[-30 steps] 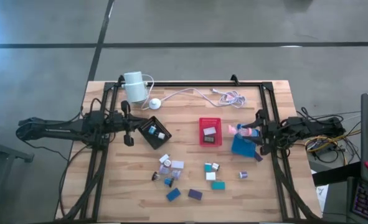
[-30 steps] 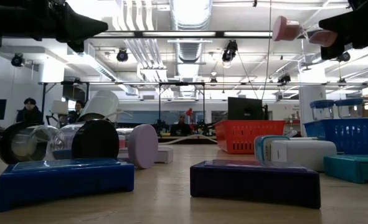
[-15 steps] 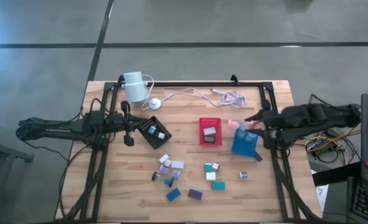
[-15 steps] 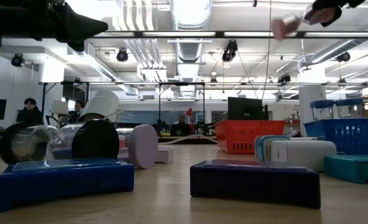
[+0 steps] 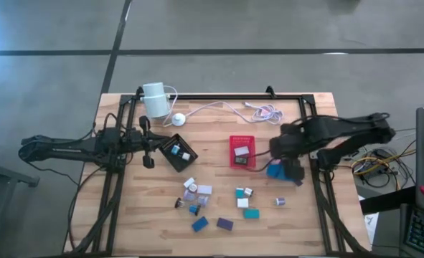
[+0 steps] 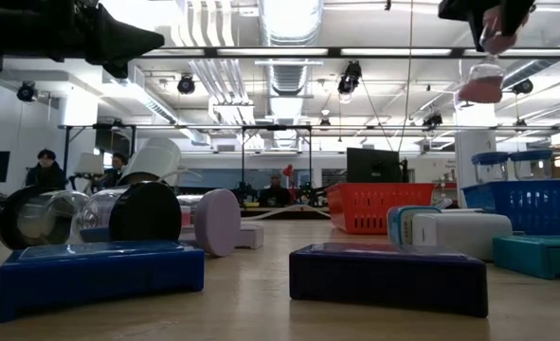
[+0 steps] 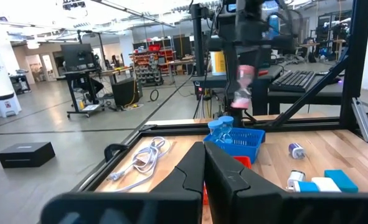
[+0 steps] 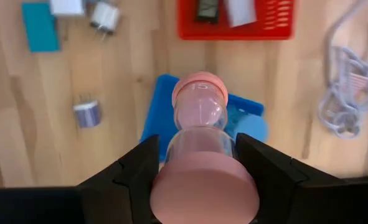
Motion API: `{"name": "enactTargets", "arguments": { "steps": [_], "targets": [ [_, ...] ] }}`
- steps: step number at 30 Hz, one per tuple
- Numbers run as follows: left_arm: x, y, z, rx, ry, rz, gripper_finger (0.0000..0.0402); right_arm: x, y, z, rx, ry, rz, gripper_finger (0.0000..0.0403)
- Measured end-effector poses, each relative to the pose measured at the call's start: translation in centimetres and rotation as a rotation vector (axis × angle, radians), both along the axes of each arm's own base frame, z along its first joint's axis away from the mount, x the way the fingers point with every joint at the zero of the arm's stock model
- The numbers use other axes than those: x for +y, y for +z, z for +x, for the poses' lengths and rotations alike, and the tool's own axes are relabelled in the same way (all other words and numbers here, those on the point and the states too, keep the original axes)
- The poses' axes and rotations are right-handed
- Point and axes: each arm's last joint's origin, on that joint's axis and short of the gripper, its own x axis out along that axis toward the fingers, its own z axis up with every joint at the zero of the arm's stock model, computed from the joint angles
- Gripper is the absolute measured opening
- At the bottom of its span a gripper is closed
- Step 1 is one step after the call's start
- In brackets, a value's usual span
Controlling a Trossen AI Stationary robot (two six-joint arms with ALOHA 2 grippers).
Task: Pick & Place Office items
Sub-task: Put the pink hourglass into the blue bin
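Wooden slat table (image 5: 125, 215), black frame; open workshop behind, grey floor, ceiling ducts. Red mesh tray (image 5: 243, 151) holds two small items. Black tray (image 5: 177, 152) holds two pieces. Right gripper (image 8: 199, 163) grasps pink-capped clear hourglass (image 8: 199, 111) above blue tray (image 8: 154, 115). Left gripper (image 7: 203, 163) clenched, empty, at table's left edge. Office items (image 5: 219, 204) scattered centre-front.

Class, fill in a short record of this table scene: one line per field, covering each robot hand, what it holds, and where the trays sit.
left hand: shut, empty, waiting beside the black tray
right hand: shut on the pink item, above the blue tray
pink item: capped at both ends, clear middle, hangs downward in the low view
red tray: mid-table, items inside
loose items: scattered on the near half of the table
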Motion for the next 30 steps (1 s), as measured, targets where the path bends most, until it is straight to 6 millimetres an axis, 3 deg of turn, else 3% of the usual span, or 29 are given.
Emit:
{"name": "enactTargets", "arguments": {
  "steps": [5,11,18,30],
  "targets": [
    [0.0,0.0,0.0,0.001,0.0,0.0,0.0012,0.6,-2.1,2.5,0.113,0.057,-0.003,0.0189],
    [0.0,-0.1,0.0,0.006,0.0,0.0,0.0012,0.6,-5.5,3.2,0.209,0.088,-0.017,0.0189],
    [0.0,-0.1,0.0,0.008,0.0,0.0,0.0012,-0.7,-9.3,2.0,0.181,0.043,0.046,0.0189],
    [0.0,-0.1,0.0,0.01,0.001,0.007,0.0012,-2.5,-12.5,-0.1,0.163,-0.053,0.071,0.0189]
  ]
}}
